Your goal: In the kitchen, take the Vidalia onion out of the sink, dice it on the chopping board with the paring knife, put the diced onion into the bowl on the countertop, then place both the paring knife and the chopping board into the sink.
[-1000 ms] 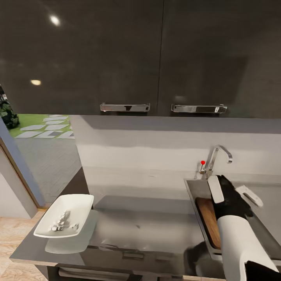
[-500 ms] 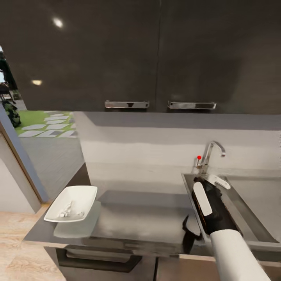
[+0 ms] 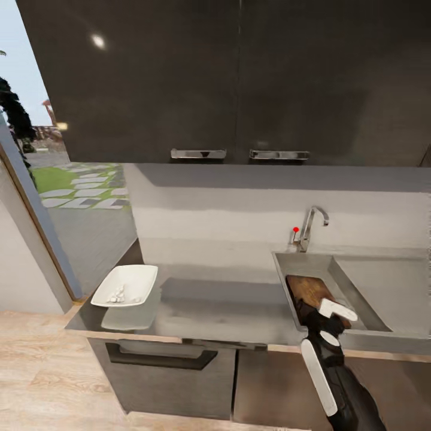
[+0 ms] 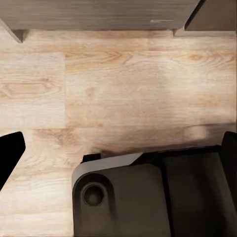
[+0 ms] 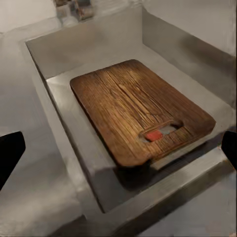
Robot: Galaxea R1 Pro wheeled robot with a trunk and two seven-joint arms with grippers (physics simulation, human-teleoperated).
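Lying flat inside sink (image 5: 44, 54) walls, chopping board (image 5: 133, 106).

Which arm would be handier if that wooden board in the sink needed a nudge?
The right, probably. Its pincer hangs just by the sink, and its camera looks down on the chopping board. The left arm's camera faces the wooden floor, away from the counter.

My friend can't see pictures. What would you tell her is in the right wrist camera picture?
A dark brown wooden chopping board with rounded corners lies flat inside a grey steel sink. Something red shows through the board's slot-shaped handle hole. Dark fingertips of the open right gripper frame the picture's edges.
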